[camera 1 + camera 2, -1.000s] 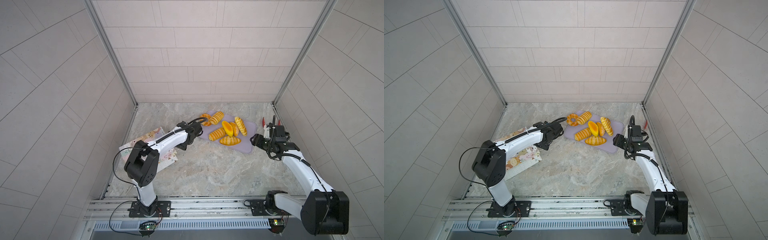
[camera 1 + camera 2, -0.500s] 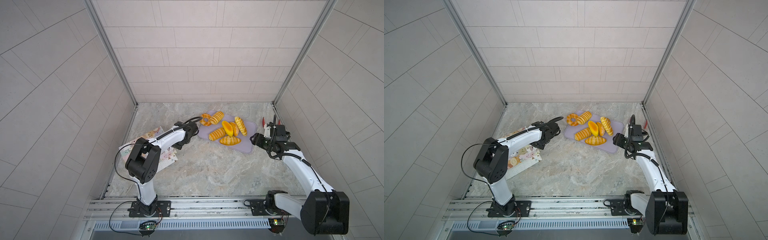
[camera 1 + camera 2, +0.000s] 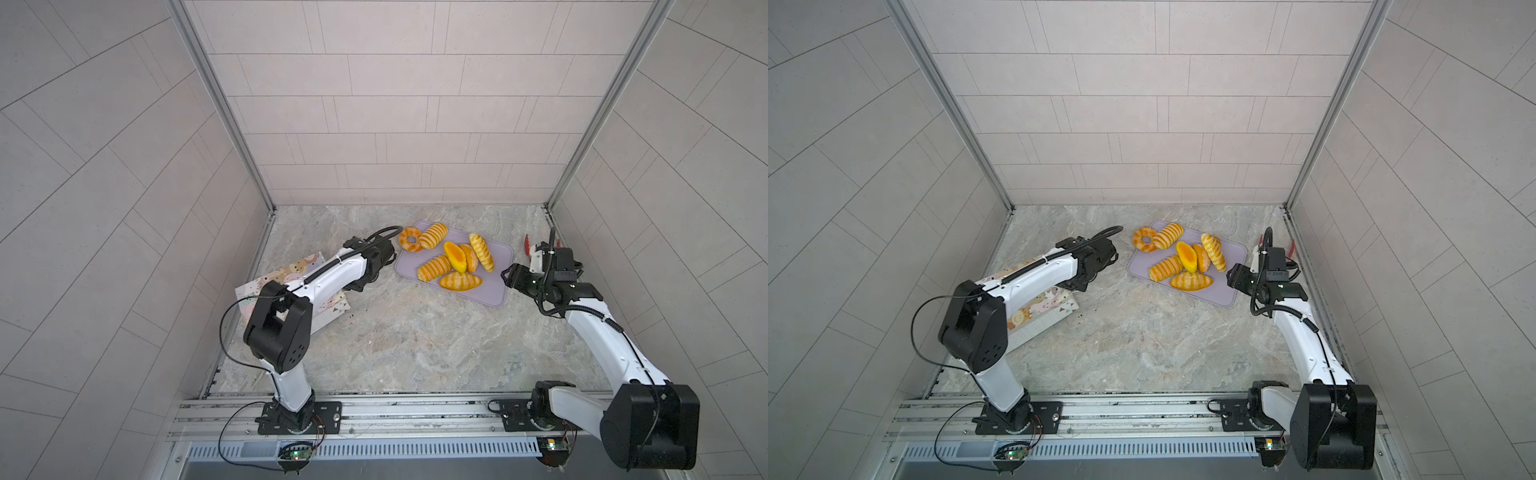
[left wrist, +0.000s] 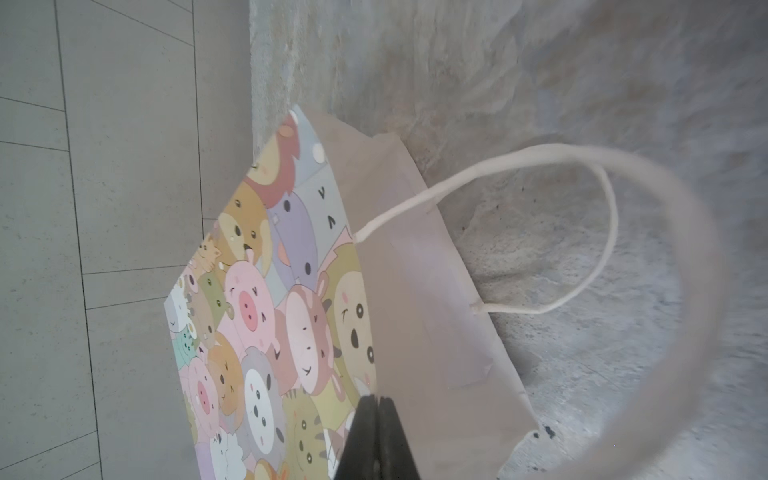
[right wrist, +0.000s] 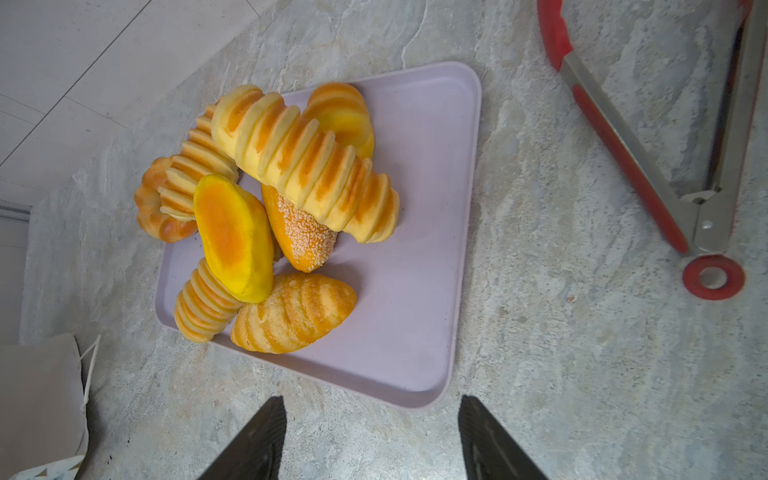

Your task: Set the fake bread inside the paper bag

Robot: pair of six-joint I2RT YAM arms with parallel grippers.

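A: Over by the left wall, is that the paper bag (image 3: 289, 272)?

B: Yes, lying flat on the worktop (image 3: 415, 345), cartoon-animal face up, with the left arm reaching across above it. Its long axis runs from the wall out toward the middle. The mouth and the white string handles (image 4: 511, 309) face the tray.

A: And the left tool (image 4: 376, 405)?

B: Closed, pinching the bag's rim at the mouth.

A: The fake bread (image 3: 451, 262)?

B: Heaped on the lilac tray (image 3: 494, 293), right of centre and well apart from the bag. The striped loaves point every which way. The smooth orange oval (image 3: 455, 257) rides on top, and the ring-shaped pastry (image 3: 410, 240) sits half off the tray's far left corner.

A: Right side?

B: The right tool (image 5: 372, 401) is open, just beside the tray's near right edge, aimed at the pile. Red-tipped tongs (image 5: 623, 153) lie behind it by the right wall, mostly hidden by that arm in both top views.
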